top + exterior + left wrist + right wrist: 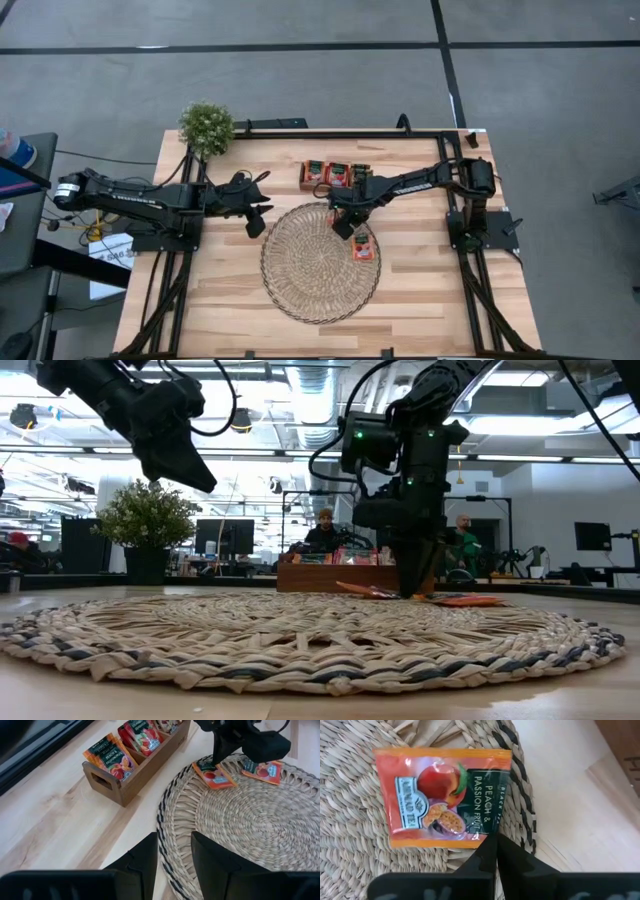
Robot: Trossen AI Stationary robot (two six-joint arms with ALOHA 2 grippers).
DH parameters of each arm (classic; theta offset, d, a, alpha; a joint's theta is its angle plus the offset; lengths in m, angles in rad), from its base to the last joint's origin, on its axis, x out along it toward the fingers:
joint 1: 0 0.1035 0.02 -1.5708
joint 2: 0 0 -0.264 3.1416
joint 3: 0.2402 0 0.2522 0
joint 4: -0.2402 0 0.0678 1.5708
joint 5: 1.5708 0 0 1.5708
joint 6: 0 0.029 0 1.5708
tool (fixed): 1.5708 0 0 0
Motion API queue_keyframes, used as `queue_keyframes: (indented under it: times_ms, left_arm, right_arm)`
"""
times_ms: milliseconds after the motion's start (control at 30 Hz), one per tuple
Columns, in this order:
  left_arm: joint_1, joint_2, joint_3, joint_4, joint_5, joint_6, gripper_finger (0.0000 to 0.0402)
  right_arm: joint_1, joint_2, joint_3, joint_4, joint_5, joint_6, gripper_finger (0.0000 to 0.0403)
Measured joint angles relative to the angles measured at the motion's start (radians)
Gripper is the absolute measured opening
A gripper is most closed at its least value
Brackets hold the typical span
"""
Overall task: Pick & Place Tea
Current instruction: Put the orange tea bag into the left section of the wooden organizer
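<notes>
- High view: the right gripper is low over the far right edge of the woven mat. One tea sachet lies on the mat near its right rim. More sachets stand in the wooden tray, just beyond the mat. The left gripper waits beside the mat's left edge.
- Low view: the right gripper reaches down to the mat, with flat sachets lying beside it. A potted plant stands at the table's far edge. Beyond it is an open office with people seated at desks.
- Left wrist view: own fingers spread, empty. Two sachets lie on the mat; the tray is well stocked.
- Right wrist view: fingertips pressed together, at the edge of a peach sachet lying flat on the mat, apparently not pinching it.
- Judgement: two sachets placed; most remain in the tray.
- Surface: pale wooden tabletop.
</notes>
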Motion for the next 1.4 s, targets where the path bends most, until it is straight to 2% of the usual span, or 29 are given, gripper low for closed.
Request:
queue_keyframes:
  times_ms: [367,567,833,1100,1400]
  left_arm:
    - [0.000,0.000,0.000,0.027,0.000,0.000,0.0110]
    - [0.000,0.000,0.000,0.027,0.002,0.000,0.0110]
    - [0.000,0.000,0.000,0.050,0.070,0.000,0.0110]
    - [0.000,0.000,0.000,0.222,0.073,0.025,0.0110]
    - [0.000,0.000,0.000,0.360,0.102,0.023,0.0110]
  right_arm:
    - [0.019,-0.025,0.039,-0.044,0.006,-0.016,0.0000]
    - [0.020,-0.029,0.130,-0.122,0.029,-0.071,0.0000]
    - [0.042,-0.029,0.243,-0.202,0.101,-0.178,0.0000]
    - [0.069,-0.029,0.351,-0.245,0.163,-0.282,0.0000]
    - [0.070,-0.029,0.486,-0.256,0.165,-0.379,0.0000]
